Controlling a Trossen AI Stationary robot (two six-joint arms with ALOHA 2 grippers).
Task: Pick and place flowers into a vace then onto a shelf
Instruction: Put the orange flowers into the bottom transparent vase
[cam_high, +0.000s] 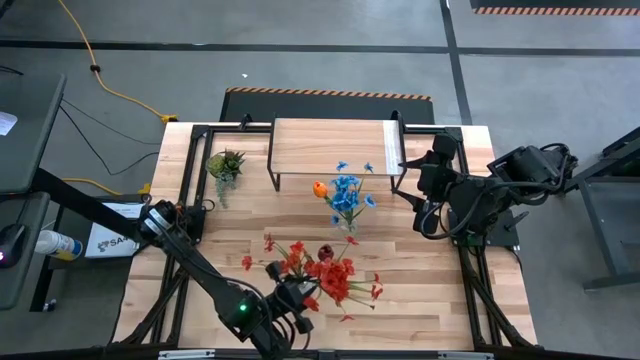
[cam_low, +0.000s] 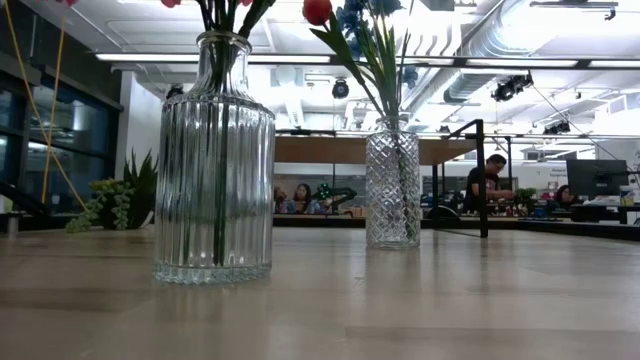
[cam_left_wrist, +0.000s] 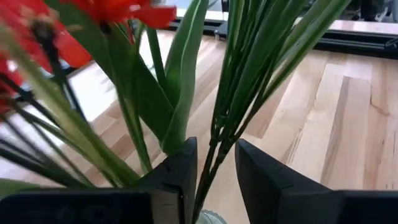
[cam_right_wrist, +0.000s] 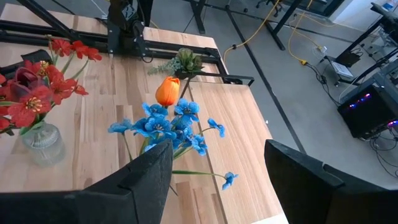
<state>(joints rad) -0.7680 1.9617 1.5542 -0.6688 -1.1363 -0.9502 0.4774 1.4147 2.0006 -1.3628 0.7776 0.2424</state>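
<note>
The left gripper (cam_left_wrist: 214, 177) hangs over the ribbed clear glass vase (cam_low: 213, 160) near the table's front edge, its 2 dark fingers (cam_left_wrist: 177, 174) a narrow gap apart with a bundle of thin green stems (cam_left_wrist: 239, 81) running up between them. Whether the pads actually pinch those stems or merely flank them is hard to tell from the wrist view. Just beside the fingers stand broad green leaves (cam_left_wrist: 177, 87) and the red-bloomed bunch (cam_high: 330, 272), which crowd the view on 1 side; the dark maroon tulip (cam_high: 326, 252) sits among the red blooms.

The right gripper (cam_right_wrist: 217, 168) hovers well apart from that vase, beside the right end of the low shelf with a light wooden plank top and thin black legs (cam_high: 330, 145). Its 2 fingers (cam_right_wrist: 149, 171) stand wide apart and hold nothing. Beyond them is the second vase, diamond-cut clear glass (cam_low: 392, 180), carrying the blue-bloomed bunch (cam_right_wrist: 171, 127) and the single orange tulip (cam_right_wrist: 168, 91); this vase stands on the light wooden tabletop (cam_high: 420, 285) just in front of the shelf.

A small green leafy tuft (cam_high: 225, 165) lies near the shelf's left end. A yellow cable (cam_high: 105, 85) trails across the grey floor behind the table.
</note>
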